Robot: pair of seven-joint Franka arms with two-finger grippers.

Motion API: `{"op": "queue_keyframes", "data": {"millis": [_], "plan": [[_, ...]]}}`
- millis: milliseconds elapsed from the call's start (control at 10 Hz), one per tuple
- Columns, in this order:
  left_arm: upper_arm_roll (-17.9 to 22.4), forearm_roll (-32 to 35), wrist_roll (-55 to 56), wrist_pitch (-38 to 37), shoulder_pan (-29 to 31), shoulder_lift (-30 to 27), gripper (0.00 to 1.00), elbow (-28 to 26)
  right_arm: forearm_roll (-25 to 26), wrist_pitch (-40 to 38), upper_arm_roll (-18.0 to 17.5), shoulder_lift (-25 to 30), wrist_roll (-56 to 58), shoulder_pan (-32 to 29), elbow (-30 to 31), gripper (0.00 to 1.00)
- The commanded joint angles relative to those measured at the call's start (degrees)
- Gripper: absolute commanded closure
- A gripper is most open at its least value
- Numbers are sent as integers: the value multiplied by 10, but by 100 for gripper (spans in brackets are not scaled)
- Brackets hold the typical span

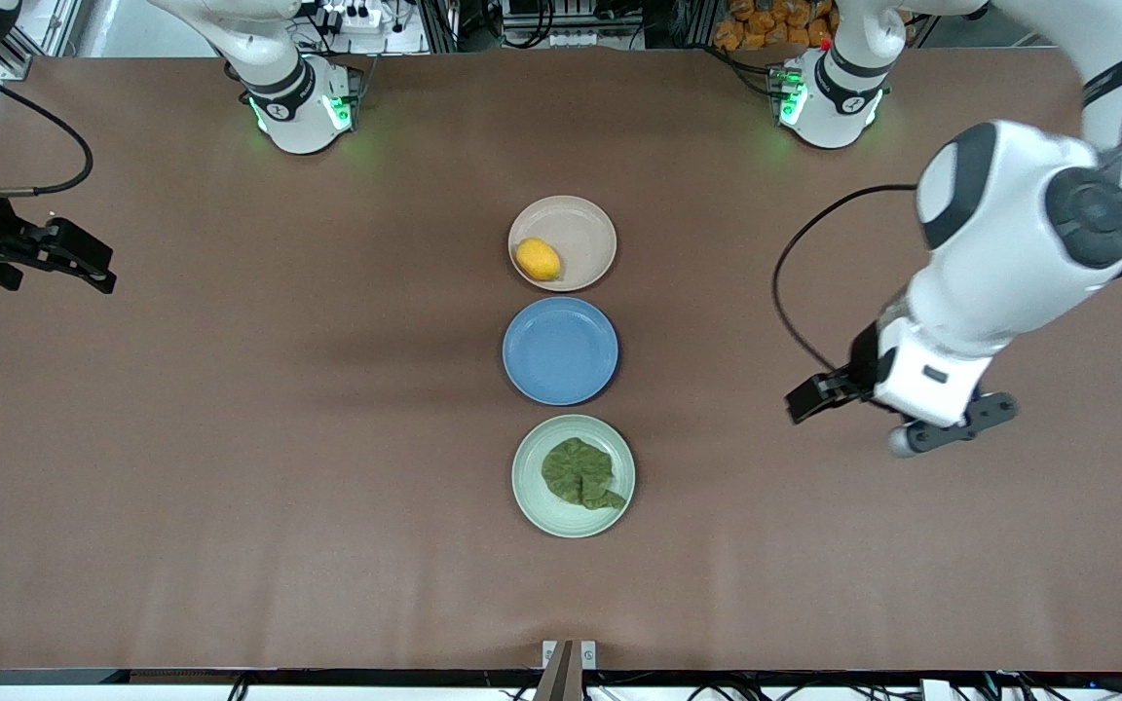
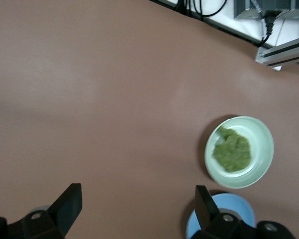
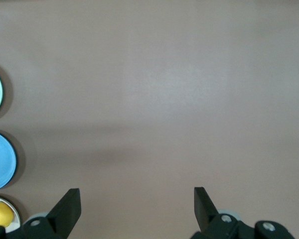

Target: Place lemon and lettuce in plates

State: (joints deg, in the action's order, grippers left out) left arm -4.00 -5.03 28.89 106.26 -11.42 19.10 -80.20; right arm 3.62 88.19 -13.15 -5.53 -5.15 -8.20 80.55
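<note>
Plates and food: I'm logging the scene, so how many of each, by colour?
Beige-pink plate: 1, holding the lemon
Blue plate: 1, bare
Mint green plate: 1, holding the lettuce
Plates: 3
Food items: 2
Total: 5

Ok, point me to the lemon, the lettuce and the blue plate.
lemon (image 1: 539, 259), front view, middle of its rind, in the beige-pink plate.
lettuce (image 1: 579, 473), front view, centre of the leaf, in the mint green plate.
blue plate (image 1: 560, 350), front view, its bare middle.

Right pincer perhaps partly cropped
</note>
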Motion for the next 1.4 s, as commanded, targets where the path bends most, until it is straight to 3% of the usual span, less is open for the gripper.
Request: {"op": "queue_keyframes", "data": {"millis": [0, 600, 1300], "plan": [[-3, 12, -106, -73, 32, -61, 0, -19, -19, 9, 1, 15, 15, -8, 14, 0], [-5, 53, -250, -161, 97, -134, 0, -32, -19, 8, 32, 19, 16, 14, 16, 0], [-6, 64, -254, -168, 99, -182, 0, -74, -23, 10, 57, 26, 29, 30, 18, 0]]}}
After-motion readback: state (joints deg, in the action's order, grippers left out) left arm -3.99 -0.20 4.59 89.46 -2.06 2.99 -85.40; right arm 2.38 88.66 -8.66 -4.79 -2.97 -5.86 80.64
